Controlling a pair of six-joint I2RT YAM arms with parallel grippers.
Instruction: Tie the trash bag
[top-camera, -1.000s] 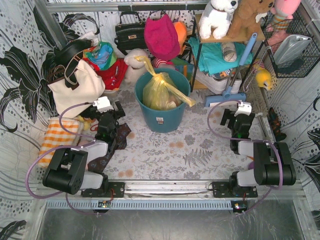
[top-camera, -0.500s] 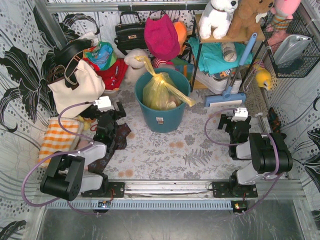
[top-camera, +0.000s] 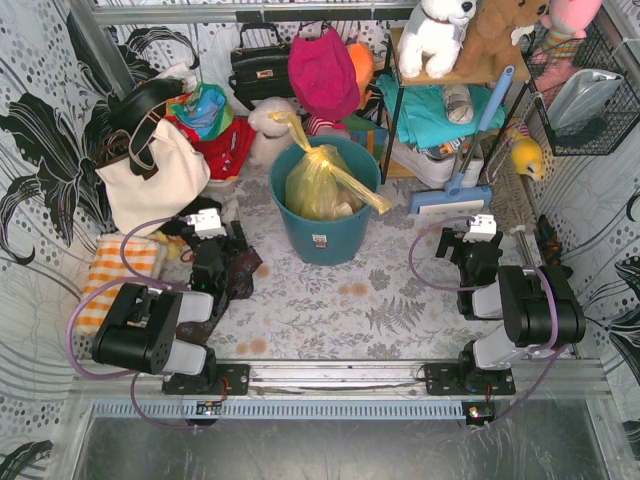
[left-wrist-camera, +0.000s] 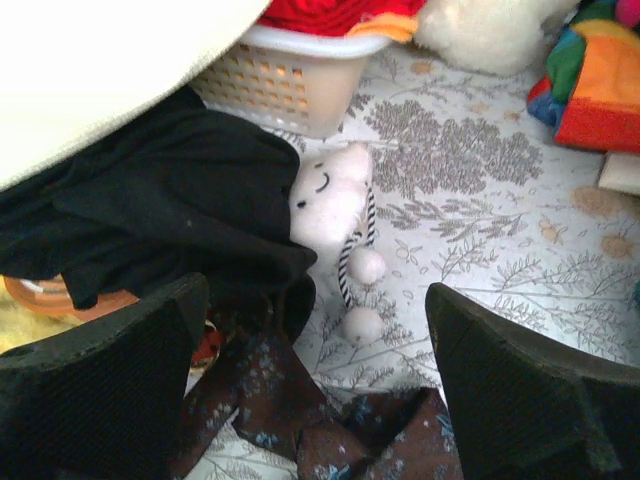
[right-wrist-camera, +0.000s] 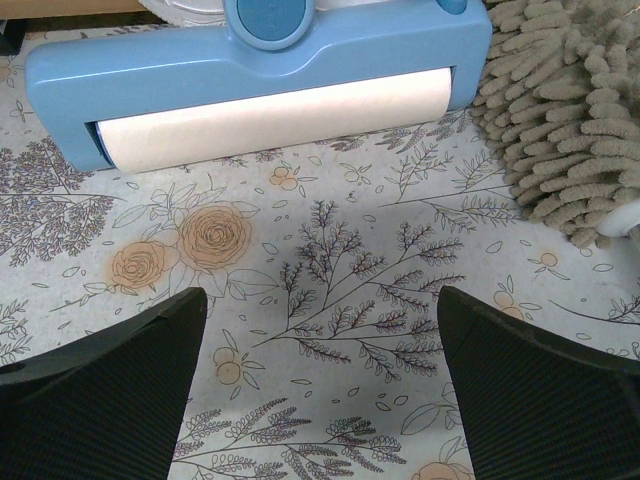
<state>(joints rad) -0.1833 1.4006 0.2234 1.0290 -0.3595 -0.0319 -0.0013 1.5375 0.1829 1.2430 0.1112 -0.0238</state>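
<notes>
The trash bag (top-camera: 318, 182), thin yellow plastic, stands in a teal bucket (top-camera: 325, 232) at the middle back of the floral mat. Its top is gathered, with one tail sticking up-left and another trailing right over the rim. My left gripper (top-camera: 218, 243) is low at the left, well short of the bucket; its jaws (left-wrist-camera: 315, 300) stand open over a brown floral cloth (left-wrist-camera: 290, 400). My right gripper (top-camera: 472, 240) sits at the right, also away from the bucket. It is open (right-wrist-camera: 320, 300) above bare mat. Neither wrist view shows the bag.
A cream tote (top-camera: 150, 175) leans at the left, with black cloth (left-wrist-camera: 170, 210), a small white plush (left-wrist-camera: 330, 195) and a white basket (left-wrist-camera: 290, 80) near my left gripper. A blue cleaner head (right-wrist-camera: 260, 70) and beige mop fringe (right-wrist-camera: 560, 100) lie ahead of the right gripper.
The left arm has pulled back a little toward its base. The right arm turned slightly early on, then held still. Both grippers stayed open.
</notes>
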